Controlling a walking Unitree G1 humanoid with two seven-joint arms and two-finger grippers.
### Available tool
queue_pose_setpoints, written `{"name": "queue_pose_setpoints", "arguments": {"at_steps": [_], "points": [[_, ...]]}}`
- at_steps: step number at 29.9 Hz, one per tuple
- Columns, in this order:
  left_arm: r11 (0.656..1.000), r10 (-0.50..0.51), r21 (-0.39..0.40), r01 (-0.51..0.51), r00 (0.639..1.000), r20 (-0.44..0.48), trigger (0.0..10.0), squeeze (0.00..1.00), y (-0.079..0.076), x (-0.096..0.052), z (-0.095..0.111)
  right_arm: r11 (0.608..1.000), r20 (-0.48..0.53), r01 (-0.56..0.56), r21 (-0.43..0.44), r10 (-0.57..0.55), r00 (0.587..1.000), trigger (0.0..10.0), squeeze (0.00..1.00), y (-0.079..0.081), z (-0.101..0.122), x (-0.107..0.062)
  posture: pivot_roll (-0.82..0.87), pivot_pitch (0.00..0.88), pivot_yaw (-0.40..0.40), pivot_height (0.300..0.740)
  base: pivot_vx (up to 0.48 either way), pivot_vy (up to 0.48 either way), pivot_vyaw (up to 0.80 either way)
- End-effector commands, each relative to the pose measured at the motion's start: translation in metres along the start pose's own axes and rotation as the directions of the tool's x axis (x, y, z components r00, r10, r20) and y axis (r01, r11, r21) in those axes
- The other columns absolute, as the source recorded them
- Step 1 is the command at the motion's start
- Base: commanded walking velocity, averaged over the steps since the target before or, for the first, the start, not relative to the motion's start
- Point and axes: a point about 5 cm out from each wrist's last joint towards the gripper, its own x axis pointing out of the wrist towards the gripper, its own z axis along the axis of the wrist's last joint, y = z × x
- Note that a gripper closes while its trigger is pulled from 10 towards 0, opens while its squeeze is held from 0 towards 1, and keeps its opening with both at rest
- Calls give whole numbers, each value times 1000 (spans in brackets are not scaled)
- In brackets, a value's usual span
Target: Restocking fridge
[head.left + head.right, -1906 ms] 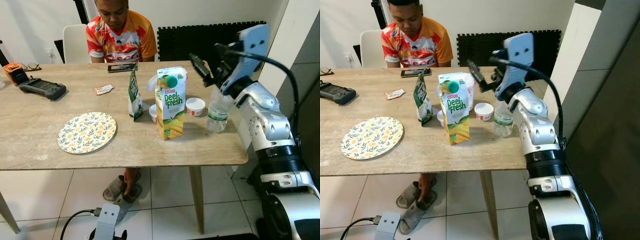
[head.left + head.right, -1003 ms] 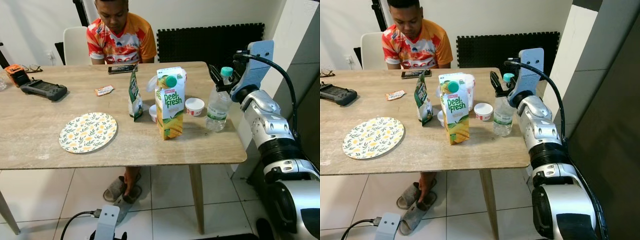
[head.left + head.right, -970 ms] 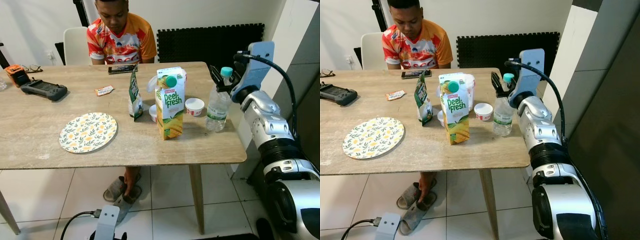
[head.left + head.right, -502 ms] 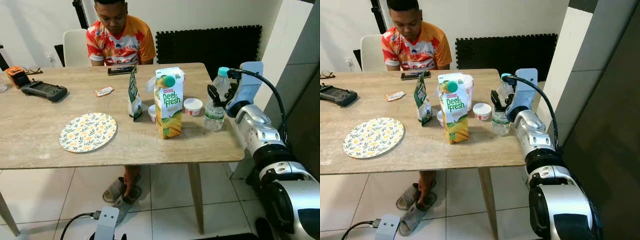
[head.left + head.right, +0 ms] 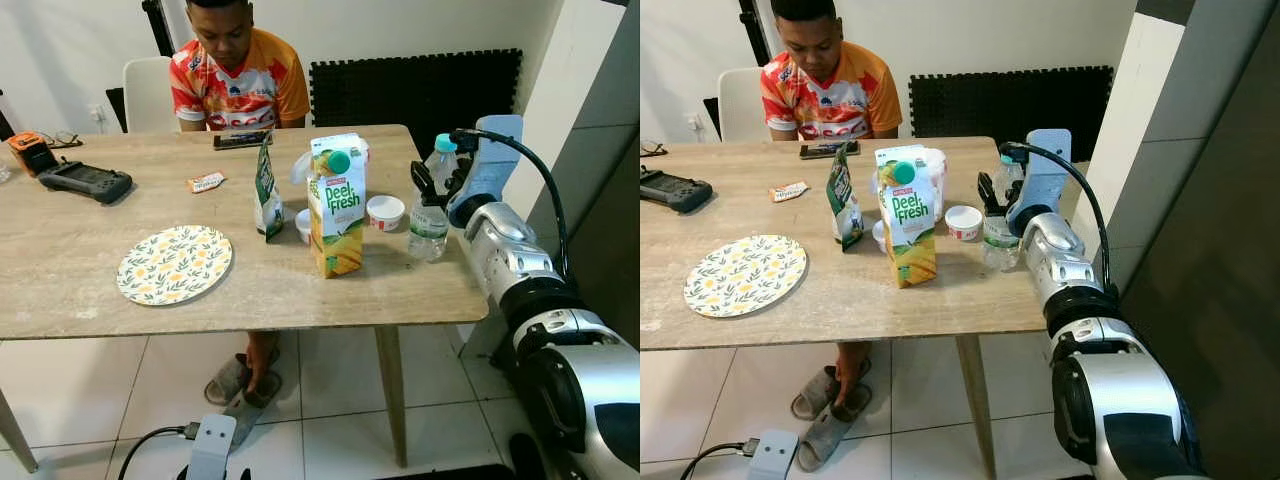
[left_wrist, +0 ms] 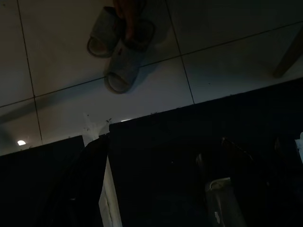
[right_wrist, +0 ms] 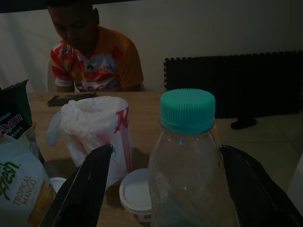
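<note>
Right end effector (image 7: 156,189) fingers spread apart, straddling the water bottle (image 5: 430,205) without clamping. Bottle stands upright near the bench (image 5: 90,250) right edge, beside a small white cup (image 5: 386,212) and juice carton (image 5: 337,205). Left end effector: cannot tell.

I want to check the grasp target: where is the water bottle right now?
The water bottle stands near the table's right edge in the eye views, beside the small white cup, between the right gripper's open fingers.
</note>
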Motion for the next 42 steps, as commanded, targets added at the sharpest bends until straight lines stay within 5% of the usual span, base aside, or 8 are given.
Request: {"name": "queue_pose_setpoints", "arguments": {"at_steps": [1, 17, 42], "points": [[1000, 15, 3, -15, 1000, -26, 10000, 0, 8, -4, -10, 1000, 1, 4, 6, -4, 1000, 10000, 0, 2, 0, 1, 52, 207, 21, 740, 0, 0, 0], [1000, 8, 21, -7, 1000, -11, 10000, 0, 13, -10, -14, 995, 8, 102, 1, -102, 995, 10000, 0, -8, 3, 1, 83, 262, 25, 740, 0, 0, 0], [1000, 13, 18, -12, 1000, -9, 10000, 0, 15, -16, -17, 996, 26, 85, 4, -86, 996, 10000, 0, 9, 12, 7, 92, 286, 1, 740, 0, 0, 0]]}}
